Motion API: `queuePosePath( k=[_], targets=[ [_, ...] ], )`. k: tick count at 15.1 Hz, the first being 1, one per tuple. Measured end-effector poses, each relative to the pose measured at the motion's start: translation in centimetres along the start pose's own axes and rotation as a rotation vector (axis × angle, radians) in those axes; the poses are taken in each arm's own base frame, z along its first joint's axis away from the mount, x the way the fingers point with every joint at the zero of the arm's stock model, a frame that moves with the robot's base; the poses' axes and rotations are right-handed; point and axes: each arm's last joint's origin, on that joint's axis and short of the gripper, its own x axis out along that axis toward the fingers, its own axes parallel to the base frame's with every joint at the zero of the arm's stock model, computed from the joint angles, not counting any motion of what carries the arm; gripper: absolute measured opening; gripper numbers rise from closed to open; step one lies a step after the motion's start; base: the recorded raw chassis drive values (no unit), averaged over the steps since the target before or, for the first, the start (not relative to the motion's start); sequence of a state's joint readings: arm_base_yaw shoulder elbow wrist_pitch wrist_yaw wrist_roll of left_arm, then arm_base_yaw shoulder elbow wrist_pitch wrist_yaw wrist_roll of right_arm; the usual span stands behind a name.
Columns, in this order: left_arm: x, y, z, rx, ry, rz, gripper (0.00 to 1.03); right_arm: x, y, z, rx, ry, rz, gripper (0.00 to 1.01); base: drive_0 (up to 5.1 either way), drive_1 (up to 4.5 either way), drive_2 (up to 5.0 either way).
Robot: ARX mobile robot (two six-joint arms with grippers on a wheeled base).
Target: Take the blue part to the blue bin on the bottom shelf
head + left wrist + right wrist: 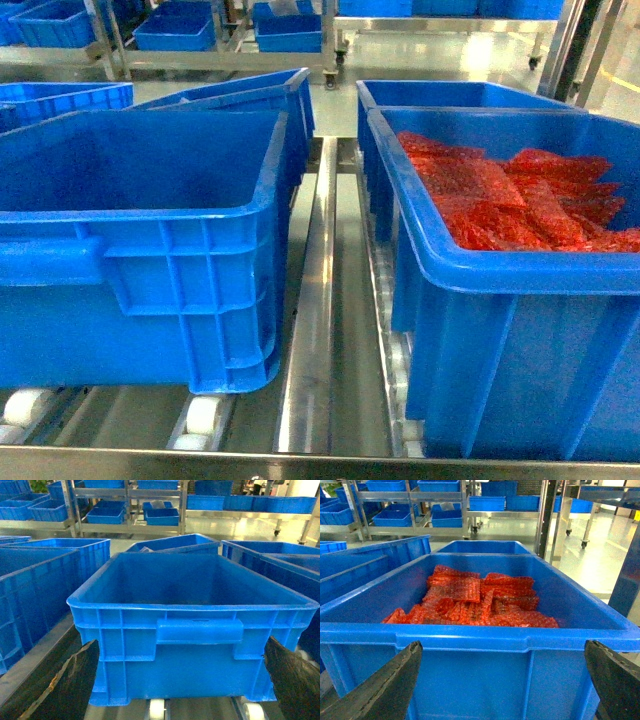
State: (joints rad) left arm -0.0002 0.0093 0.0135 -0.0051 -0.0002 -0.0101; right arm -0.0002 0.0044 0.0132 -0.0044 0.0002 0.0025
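The blue part is out of view in every frame. An empty blue bin stands at the left of the bottom shelf, resting on white rollers. In the left wrist view that bin fills the frame. My left gripper is open in front of its near wall, with its dark fingers spread wide and nothing between them. My right gripper is open too, facing a second blue bin. Neither gripper shows in the head view.
The right bin holds red bubble-wrap bags, seen also as bags in the right wrist view. A steel divider rail runs between the two bins. More blue bins stand behind, and racks of bins line the far wall.
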Motion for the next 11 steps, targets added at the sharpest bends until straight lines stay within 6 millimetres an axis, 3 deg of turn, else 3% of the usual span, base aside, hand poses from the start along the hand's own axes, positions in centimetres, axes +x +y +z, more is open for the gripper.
queuePosePath(
  k=[11],
  targets=[
    [0.00, 0.00, 0.00, 0.000, 0.000, 0.000, 0.98, 0.00, 0.00, 0.00, 0.000, 0.000, 0.000, 0.98, 0.0, 0.00, 0.0]
  ],
)
